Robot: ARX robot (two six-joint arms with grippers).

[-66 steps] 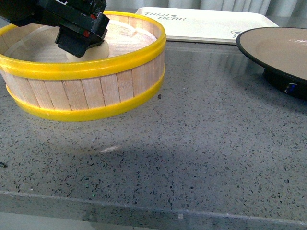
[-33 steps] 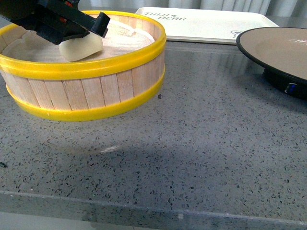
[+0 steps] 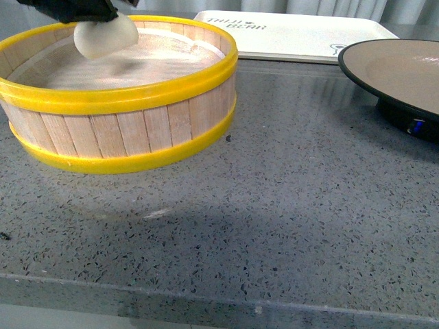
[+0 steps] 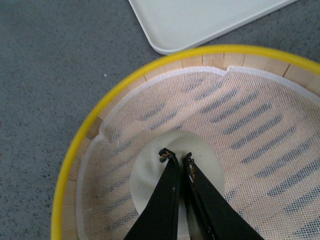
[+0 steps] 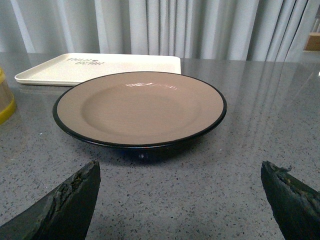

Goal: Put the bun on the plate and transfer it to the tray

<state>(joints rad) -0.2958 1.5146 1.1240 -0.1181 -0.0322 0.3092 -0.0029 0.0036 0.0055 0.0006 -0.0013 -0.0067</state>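
The cream-white bun point(image 3: 104, 35) hangs above the yellow-rimmed steamer basket point(image 3: 123, 96) at the far left, clear of its mesh floor. My left gripper point(image 3: 92, 12) is shut on the bun; only its black underside shows at the top edge of the front view. From the left wrist, the two black fingers pinch the bun point(image 4: 150, 160) at the left gripper point(image 4: 176, 156). The tan plate point(image 3: 405, 72) with its black rim stands at the right; the plate point(image 5: 140, 107) lies just ahead of my open right gripper point(image 5: 182, 192). The cream tray point(image 3: 295, 34) lies at the back.
The grey speckled counter point(image 3: 274, 205) stretches from the basket to the front edge. The tray point(image 4: 200, 20) sits just beyond the basket's rim point(image 4: 90, 130). The tray point(image 5: 100, 67) also lies behind the plate, with pale curtains point(image 5: 165, 27) at the back.
My left gripper has risen with the bun, lifting it from the basket floor to above the rim. The plate and tray have not moved.
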